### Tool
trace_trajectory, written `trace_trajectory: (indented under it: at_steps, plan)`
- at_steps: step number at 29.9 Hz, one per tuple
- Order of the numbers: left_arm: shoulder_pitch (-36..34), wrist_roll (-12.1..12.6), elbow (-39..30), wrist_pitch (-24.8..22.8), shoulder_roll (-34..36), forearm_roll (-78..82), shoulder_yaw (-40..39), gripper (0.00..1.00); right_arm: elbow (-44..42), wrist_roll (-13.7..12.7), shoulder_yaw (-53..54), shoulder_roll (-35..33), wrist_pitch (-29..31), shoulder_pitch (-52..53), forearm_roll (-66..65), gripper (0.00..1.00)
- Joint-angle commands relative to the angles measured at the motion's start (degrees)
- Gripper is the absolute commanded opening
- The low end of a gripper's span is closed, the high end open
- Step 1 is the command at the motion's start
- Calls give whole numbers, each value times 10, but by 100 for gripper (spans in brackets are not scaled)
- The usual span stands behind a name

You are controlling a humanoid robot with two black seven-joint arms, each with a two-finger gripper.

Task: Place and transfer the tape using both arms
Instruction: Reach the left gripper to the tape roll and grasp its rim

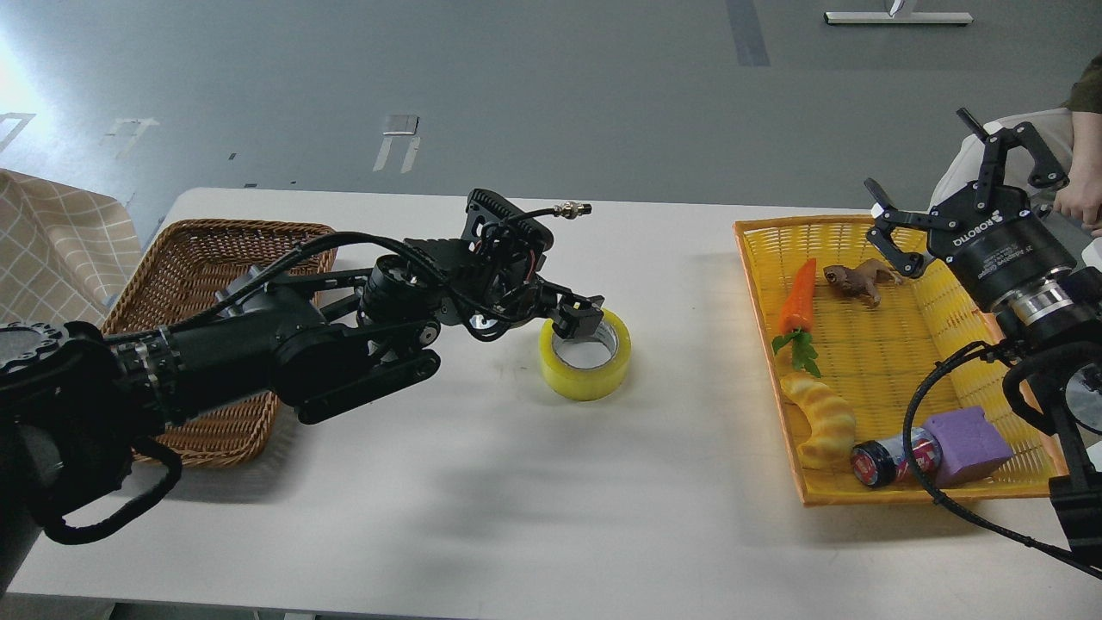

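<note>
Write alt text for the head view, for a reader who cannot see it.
The left gripper reaches into the top of a yellow tape roll standing on a white table. The right gripper hangs open above a yellow tray of toys. A wicker basket sits at the left.

The only lettering that can be read is the white word "ROBOTIQ" printed on the black body of the right gripper (964, 185), running slantwise along its housing. The small jar (895, 459) lying in the yellow tray (869, 497) bears a red-and-white label, but its print is too small to read.
</note>
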Motion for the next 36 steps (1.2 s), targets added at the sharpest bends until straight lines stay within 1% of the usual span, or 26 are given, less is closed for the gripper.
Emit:
trace_trajectory:
  at_steps: [1,3,7,10,14,17,18,19,20,22,29,31,36]
  plan:
    - [2,-1,10,-1,-2,-1,16,98,-4,0,0,0,0,0,0,100]
    - [1,-9,33,-1,-8,0,28,97,-8,0,0,1,0,0,0,100]
    - [-1,-10,69,0,-24,-1,35,96,-9,0,0,0,0,-1,0,100]
    - [-1,-19,89,0,-36,-1,35,91,-16,0,0,1,0,-1,0,100]
    - [3,-25,90,0,-43,-1,36,86,-16,0,0,1,0,-1,0,100]
    - [5,-26,90,0,-44,-1,36,78,-16,0,0,1,0,-1,0,100]
    - [5,-26,90,0,-44,-1,36,77,-16,0,0,1,0,-1,0,100]
    - [5,-26,90,0,-43,-1,37,72,-16,0,0,1,0,-1,0,100]
    - [5,-27,90,0,-43,-1,38,70,-16,0,0,1,0,-1,0,100]
    - [6,-33,90,0,-44,-1,40,65,-16,0,0,1,0,-1,0,100]
    - [6,-34,90,0,-44,-1,44,64,-17,0,0,1,0,-1,0,100]
    - [7,-34,90,0,-44,-1,44,58,-17,0,0,1,0,-1,0,100]
    - [8,-34,90,0,-43,-1,44,47,-17,0,0,1,0,-1,0,100]
